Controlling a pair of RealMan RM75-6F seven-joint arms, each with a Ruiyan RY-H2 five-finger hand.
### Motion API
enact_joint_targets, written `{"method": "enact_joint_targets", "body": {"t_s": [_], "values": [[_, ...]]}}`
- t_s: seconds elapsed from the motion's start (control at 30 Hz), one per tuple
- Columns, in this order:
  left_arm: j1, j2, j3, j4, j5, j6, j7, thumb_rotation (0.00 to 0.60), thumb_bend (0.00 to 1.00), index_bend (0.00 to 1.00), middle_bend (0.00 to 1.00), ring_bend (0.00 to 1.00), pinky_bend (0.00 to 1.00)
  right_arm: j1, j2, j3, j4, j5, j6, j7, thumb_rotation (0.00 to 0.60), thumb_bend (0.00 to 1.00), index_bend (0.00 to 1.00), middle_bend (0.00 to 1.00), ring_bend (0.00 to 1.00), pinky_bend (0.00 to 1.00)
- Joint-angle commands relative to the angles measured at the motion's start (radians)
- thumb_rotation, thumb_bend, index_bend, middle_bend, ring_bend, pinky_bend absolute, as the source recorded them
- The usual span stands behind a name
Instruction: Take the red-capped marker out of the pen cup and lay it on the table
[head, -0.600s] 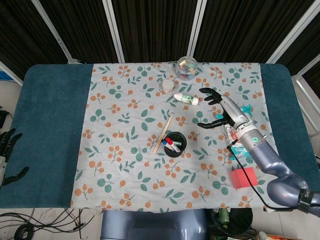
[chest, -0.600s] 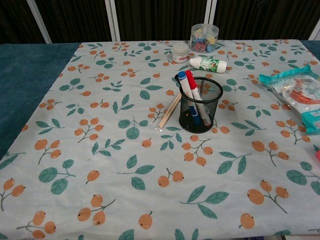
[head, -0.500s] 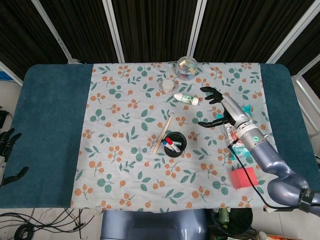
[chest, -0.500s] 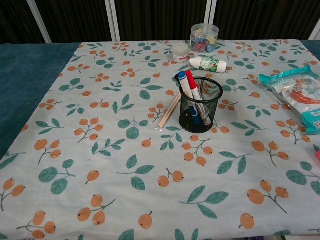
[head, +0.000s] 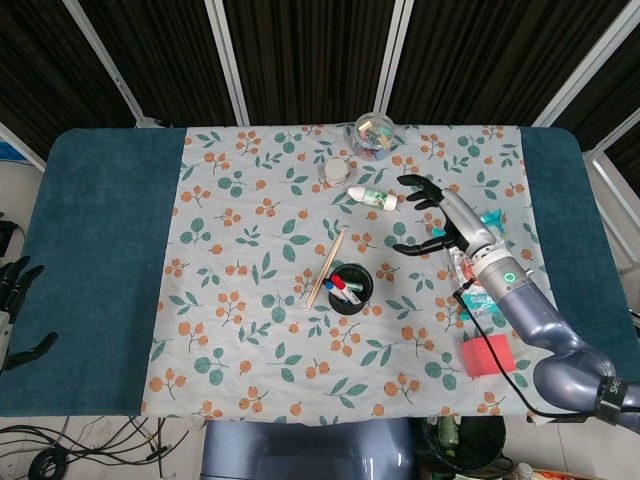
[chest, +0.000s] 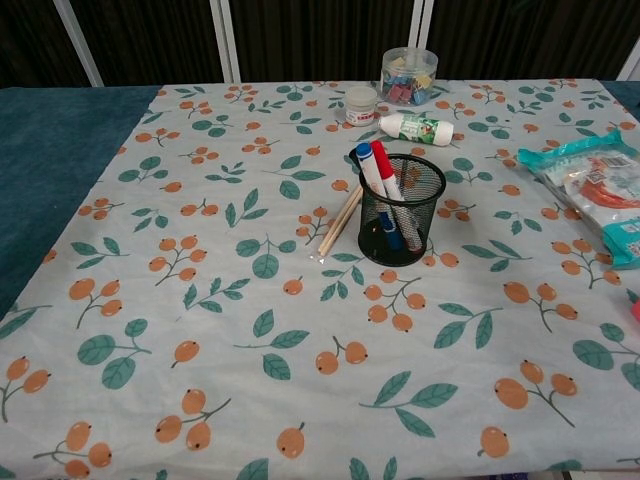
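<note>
A black mesh pen cup (chest: 401, 209) (head: 351, 290) stands near the middle of the floral cloth. The red-capped marker (chest: 392, 186) (head: 346, 284) leans in it beside a blue-capped marker (chest: 369, 170). My right hand (head: 437, 215) hovers open to the right of the cup and above it in the head view, fingers spread, holding nothing; the chest view does not show it. My left hand (head: 14, 305) hangs off the table's left edge, fingers apart and empty.
Wooden sticks (chest: 340, 222) lie against the cup's left side. At the back stand a clear jar of clips (chest: 409, 75), a small white jar (chest: 361, 104) and a lying white bottle (chest: 417, 128). Snack packets (chest: 596, 189) and a red block (head: 487, 355) sit right.
My right hand has shifted very slightly, staying open over the same spot. Nothing else has moved.
</note>
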Motion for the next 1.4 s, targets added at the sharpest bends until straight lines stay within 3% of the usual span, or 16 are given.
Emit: {"method": "enact_joint_targets", "body": {"t_s": [0.03,0.43,0.67,1.0,1.13,1.4], "values": [[0.003,0.002,0.002,0.0,0.0,0.002,0.001,0.6,0.18,0.09,0.0,0.0,0.0,-0.004,0.007,-0.001,-0.008,-0.007,0.004,-0.01,0.6,0.09,0.17,0.17,0.22,0.24],[-0.001,-0.005,0.002,-0.02,0.008,0.003,0.029,0.6,0.18,0.09,0.0,0.0,0.0,-0.026,0.033,-0.014,-0.049,-0.055,0.022,-0.04,0.6,0.09,0.21,0.17,0.22,0.24],[0.002,-0.001,0.002,-0.02,-0.001,0.003,0.032,0.6,0.18,0.09,0.0,0.0,0.0,-0.009,0.017,-0.022,-0.032,-0.055,-0.004,-0.048,0.6,0.16,0.24,0.22,0.22,0.24],[0.004,0.002,-0.002,-0.018,-0.005,0.006,0.023,0.6,0.18,0.09,0.0,0.0,0.0,0.074,-0.093,-0.085,0.032,0.008,-0.026,-0.18,0.6,0.23,0.29,0.26,0.24,0.24],[0.002,0.001,-0.001,-0.018,-0.006,0.0,0.021,0.6,0.18,0.09,0.0,0.0,0.0,0.097,-0.137,-0.117,0.038,0.04,0.001,-0.253,0.6,0.29,0.3,0.3,0.31,0.24],[0.002,0.003,0.001,-0.021,-0.007,-0.004,0.018,0.6,0.18,0.09,0.0,0.0,0.0,0.122,-0.241,-0.164,0.025,0.099,0.103,-0.386,0.6,0.32,0.37,0.36,0.31,0.24]]}}
